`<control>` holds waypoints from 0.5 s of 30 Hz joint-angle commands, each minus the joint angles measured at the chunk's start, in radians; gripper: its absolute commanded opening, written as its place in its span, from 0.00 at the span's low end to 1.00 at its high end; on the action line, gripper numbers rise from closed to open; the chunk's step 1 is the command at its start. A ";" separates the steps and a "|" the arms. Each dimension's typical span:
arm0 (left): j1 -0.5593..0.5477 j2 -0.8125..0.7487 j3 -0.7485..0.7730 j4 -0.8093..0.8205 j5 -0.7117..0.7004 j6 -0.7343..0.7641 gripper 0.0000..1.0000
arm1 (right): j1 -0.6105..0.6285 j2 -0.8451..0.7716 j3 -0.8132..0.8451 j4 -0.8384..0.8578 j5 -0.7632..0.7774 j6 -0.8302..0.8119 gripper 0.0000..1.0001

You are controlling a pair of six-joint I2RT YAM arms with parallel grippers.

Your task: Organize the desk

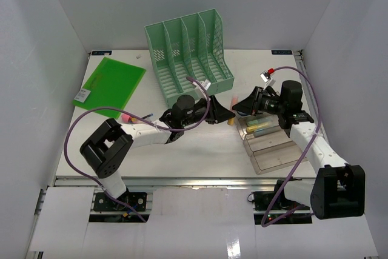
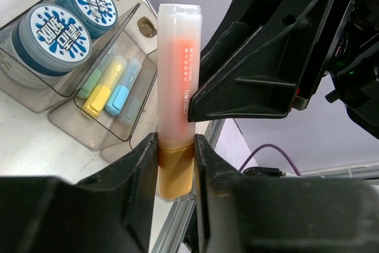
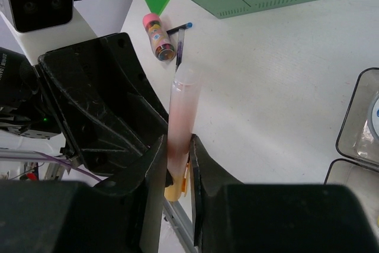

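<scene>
A: Start closest in. What has the left gripper (image 2: 176, 146) got?

B: It is clamped on the gold cap end of a pink highlighter (image 2: 177, 57), which stands upright between its fingers. The right gripper (image 3: 177, 153) meets it from the other side. Its jaws are drawn in narrow around the barrel just above that cap, touching both sides as far as I can see.

A: Why two grips on one pen?

B: I read it as a handover. The left arm reaches across from its side, and the clear tray (image 1: 273, 156) sits on the right arm's side, just beside the meeting point. Holding by the cap leaves the barrel free for the second grip.

A: And the tray itself?

B: One compartment holds other highlighters (image 2: 103, 90) lying side by side, and another holds two round tubs (image 2: 50, 34). Like goes with like, I judge, so the pink one probably belongs there.

A: Where is the desk (image 1: 200, 150) in all this?

B: It is beneath both grippers. The pen seems to be held clear above its white top, right of the middle. The top runs from the front rail by the arm bases out to the back wall.

A: Farther out?

B: A small pink tube (image 3: 157, 34) lies loose beside the left arm. The green rack (image 1: 191, 53) stands upright toward the back, and a green folder (image 1: 112, 83) lies flat near the far left corner.
</scene>
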 commanded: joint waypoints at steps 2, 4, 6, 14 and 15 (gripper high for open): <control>-0.028 -0.014 0.040 0.014 0.036 -0.006 0.54 | -0.019 -0.039 -0.017 0.108 0.002 0.005 0.08; -0.028 -0.025 0.037 0.004 0.035 0.001 0.64 | -0.023 -0.045 -0.023 0.118 -0.007 0.002 0.08; -0.027 -0.036 0.038 -0.006 0.038 0.013 0.72 | -0.028 -0.055 -0.026 0.122 -0.012 -0.011 0.08; -0.027 -0.181 0.012 -0.137 -0.026 0.135 0.87 | -0.108 -0.085 0.021 -0.021 0.011 -0.299 0.08; -0.026 -0.212 0.009 -0.173 -0.045 0.163 0.88 | -0.114 -0.085 0.044 -0.095 0.032 -0.374 0.08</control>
